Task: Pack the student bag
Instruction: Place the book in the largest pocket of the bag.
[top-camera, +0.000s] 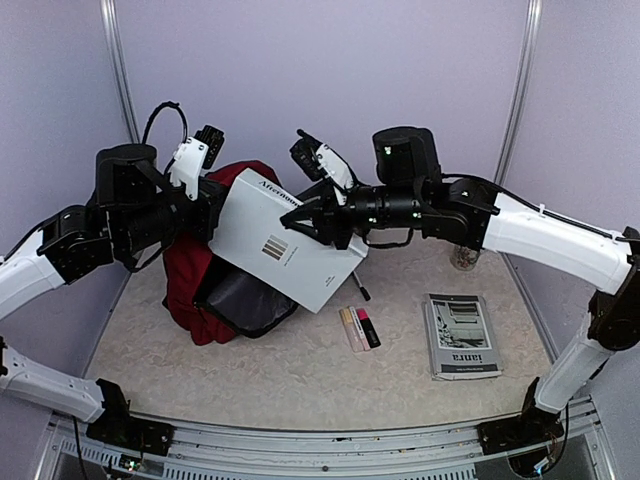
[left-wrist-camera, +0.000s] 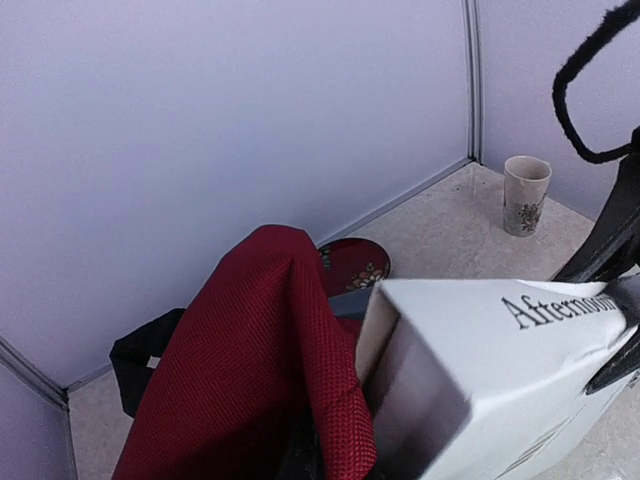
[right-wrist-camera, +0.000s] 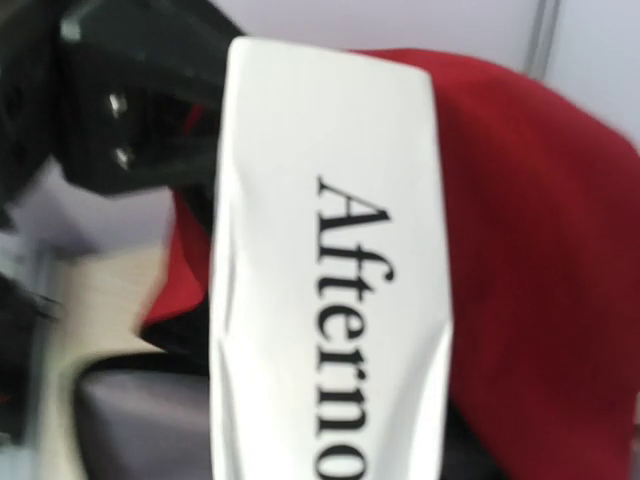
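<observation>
Here, white book (top-camera: 285, 240) held tilted over the open student bag (top-camera: 195, 290).
Right tool (top-camera: 303, 222) clamps the book's upper edge; left tool (top-camera: 210, 198) at the bag's raised red flap, grip cannot be told. Bag lies left of centre on desk (top-camera: 300, 370).

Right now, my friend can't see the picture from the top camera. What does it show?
The right gripper holds a white book tilted over the open dark red student bag, the left arm beside the bag. Marker pens, a grey booklet and a cup sit on the table.
</observation>
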